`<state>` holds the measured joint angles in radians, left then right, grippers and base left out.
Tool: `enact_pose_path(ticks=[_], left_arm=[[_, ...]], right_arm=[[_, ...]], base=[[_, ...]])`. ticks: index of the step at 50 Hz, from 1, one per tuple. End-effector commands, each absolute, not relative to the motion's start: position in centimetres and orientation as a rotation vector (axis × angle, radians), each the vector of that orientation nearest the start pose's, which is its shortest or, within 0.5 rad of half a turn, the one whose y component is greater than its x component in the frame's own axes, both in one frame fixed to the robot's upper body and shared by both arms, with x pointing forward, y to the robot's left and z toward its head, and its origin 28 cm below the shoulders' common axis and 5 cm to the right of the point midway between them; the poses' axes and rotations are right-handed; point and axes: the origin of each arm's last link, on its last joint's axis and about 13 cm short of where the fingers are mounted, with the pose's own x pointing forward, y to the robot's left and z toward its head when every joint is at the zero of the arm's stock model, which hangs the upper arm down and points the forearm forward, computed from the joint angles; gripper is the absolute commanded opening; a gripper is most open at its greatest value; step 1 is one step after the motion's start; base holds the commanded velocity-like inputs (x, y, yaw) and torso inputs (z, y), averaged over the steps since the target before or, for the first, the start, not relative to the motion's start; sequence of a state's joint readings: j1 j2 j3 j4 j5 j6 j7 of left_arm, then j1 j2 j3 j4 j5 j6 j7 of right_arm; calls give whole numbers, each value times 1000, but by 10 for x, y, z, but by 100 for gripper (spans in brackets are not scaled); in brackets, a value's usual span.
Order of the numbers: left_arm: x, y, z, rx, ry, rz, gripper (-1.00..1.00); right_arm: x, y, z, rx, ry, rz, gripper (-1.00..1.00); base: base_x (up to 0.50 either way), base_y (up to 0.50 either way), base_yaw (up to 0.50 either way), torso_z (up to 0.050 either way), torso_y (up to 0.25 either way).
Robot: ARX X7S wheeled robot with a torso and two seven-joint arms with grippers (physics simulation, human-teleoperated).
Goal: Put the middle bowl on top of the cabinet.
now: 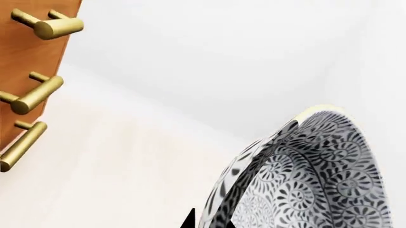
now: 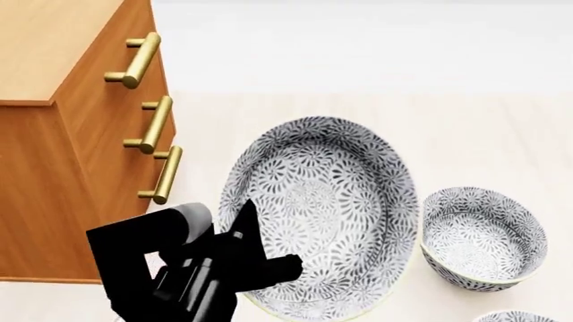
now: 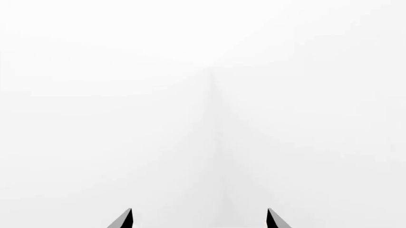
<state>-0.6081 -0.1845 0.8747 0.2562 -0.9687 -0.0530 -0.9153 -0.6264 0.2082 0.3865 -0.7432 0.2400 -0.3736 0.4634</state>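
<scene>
The middle bowl (image 2: 323, 201), deep with a grey-black-and-white floral pattern, hangs tilted above the pale floor, close to the head camera. My left gripper (image 2: 253, 231) is shut on its near left rim, one black finger inside and one outside. In the left wrist view the bowl (image 1: 317, 180) fills the corner, with its wall pinched in the left gripper (image 1: 216, 221). The orange-brown cabinet (image 2: 63, 154) stands to the bowl's left, its lighter top (image 2: 45, 40) above the bowl's level. My right gripper (image 3: 199, 219) is open on blank white space.
Three brass bar handles (image 2: 147, 121) stick out of the cabinet front toward the bowl, and show as handles (image 1: 38, 90) in the left wrist view. A second matching bowl (image 2: 484, 238) sits on the floor at the right. A third bowl's rim (image 2: 517, 315) shows at the bottom edge.
</scene>
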Motion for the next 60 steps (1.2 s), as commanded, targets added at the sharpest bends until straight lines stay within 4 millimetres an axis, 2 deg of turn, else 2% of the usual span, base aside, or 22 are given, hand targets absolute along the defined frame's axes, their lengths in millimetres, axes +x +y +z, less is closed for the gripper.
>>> enact_pose_path(ticks=[1,9,13,16,25,30,33,35,42,45,53,60], left_arm=[[229,78,194,-539,-74,-212,-100],[233,83,215,-542,-114,-246,-100],[233,89,241,-532,-171,-260,-100],[234,92,253,-526,-194,-279,-100],[251,119,298,-516,-255,-293,-100],[260,137,327,-486,-276,-212,-100],[262,142,336,-490,-256,-212,-100],[262,145,344,-533,-170,-244,-100],[276,157,367,-528,-134,-118,-100],[282,162,377,-609,-54,-51,-100],[301,171,392,-686,30,79,-100],[312,178,399,-686,8,119,-100]], right_arm=[[81,-178,126,-59,-590,-565,100],[83,-178,125,-58,-594,-565,100],[84,-177,125,-58,-596,-559,100],[85,-176,125,-59,-598,-557,100],[84,-172,127,-54,-615,-560,100],[88,-166,127,-54,-618,-557,100],[91,-163,127,-54,-618,-555,100],[93,-160,129,-53,-618,-554,100],[95,-154,134,-49,-625,-560,100],[96,-152,135,-47,-627,-559,100],[92,-154,137,-40,-638,-577,100],[89,-156,137,-38,-643,-579,100]], base=[[0,0,0,50,180],[0,0,0,50,180],[0,0,0,50,181],[0,0,0,50,181],[0,0,0,50,181],[0,0,0,39,146],[0,0,0,0,0],[0,0,0,0,0],[0,0,0,0,0],[0,0,0,0,0],[0,0,0,0,0],[0,0,0,0,0]])
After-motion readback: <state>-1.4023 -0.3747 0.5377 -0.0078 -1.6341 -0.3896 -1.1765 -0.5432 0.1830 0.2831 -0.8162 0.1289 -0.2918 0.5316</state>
